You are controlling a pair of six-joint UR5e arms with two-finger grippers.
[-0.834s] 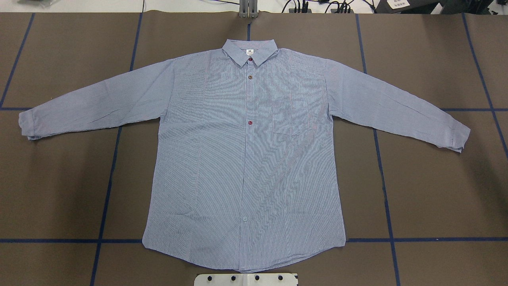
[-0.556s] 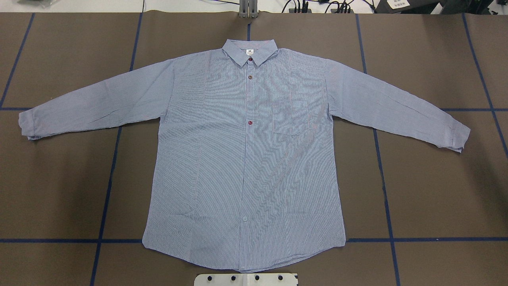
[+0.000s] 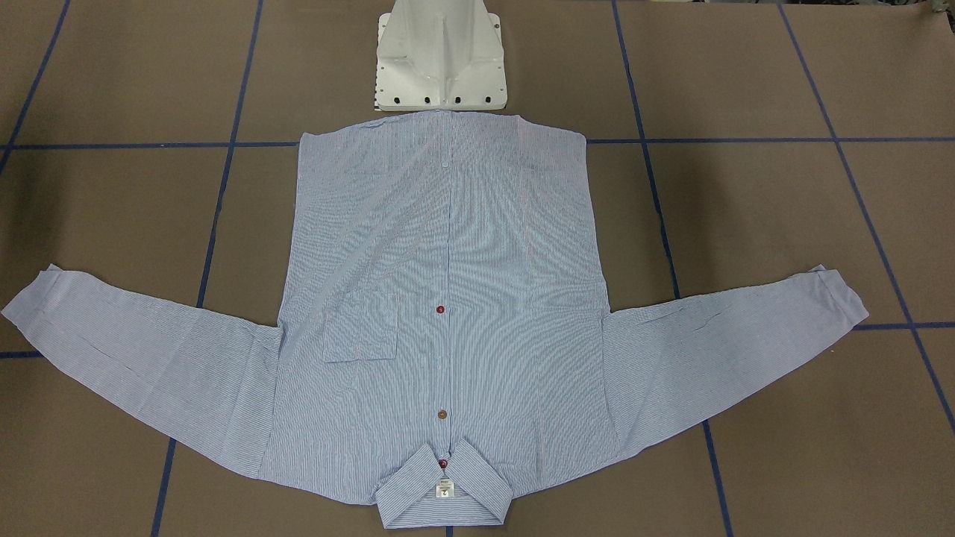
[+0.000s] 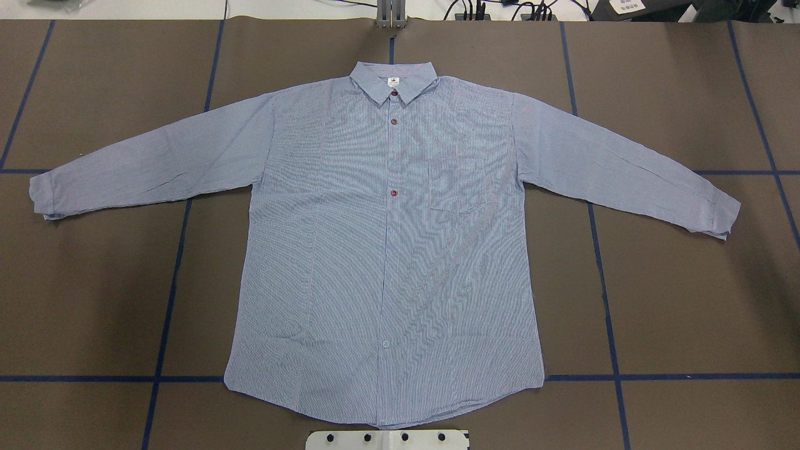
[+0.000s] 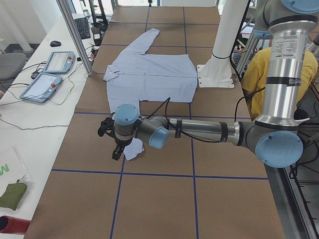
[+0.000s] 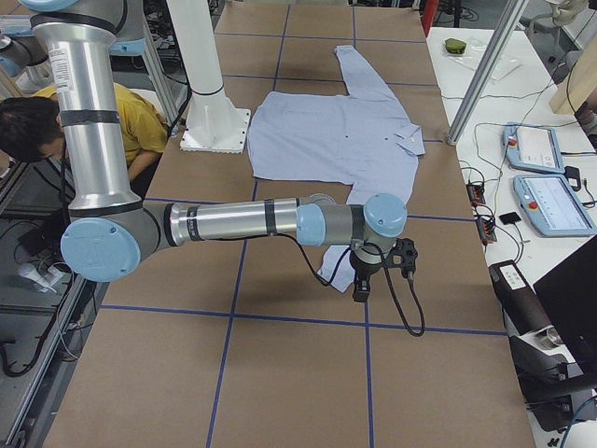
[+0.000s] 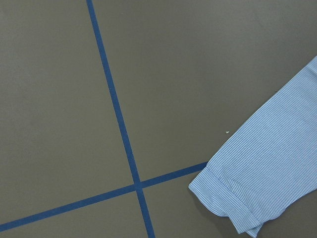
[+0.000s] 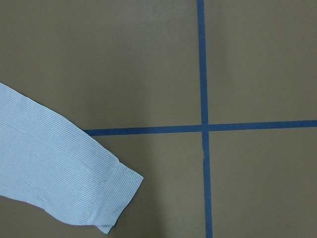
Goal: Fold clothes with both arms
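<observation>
Striped shirt (image 4: 387, 250) flat on worktop (image 4: 94, 300); left arm (image 5: 199, 130), right arm (image 6: 233, 222) near cuffs (image 7: 225, 198); both jaws open. Risk: one layer pinched, sleeve dragged, body skewed

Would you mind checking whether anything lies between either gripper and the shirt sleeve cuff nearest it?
Nothing visible does. The left gripper hangs by one sleeve cuff of the shirt, the right gripper by the other cuff; the wrist views show only bare table and blue tape around them.
</observation>
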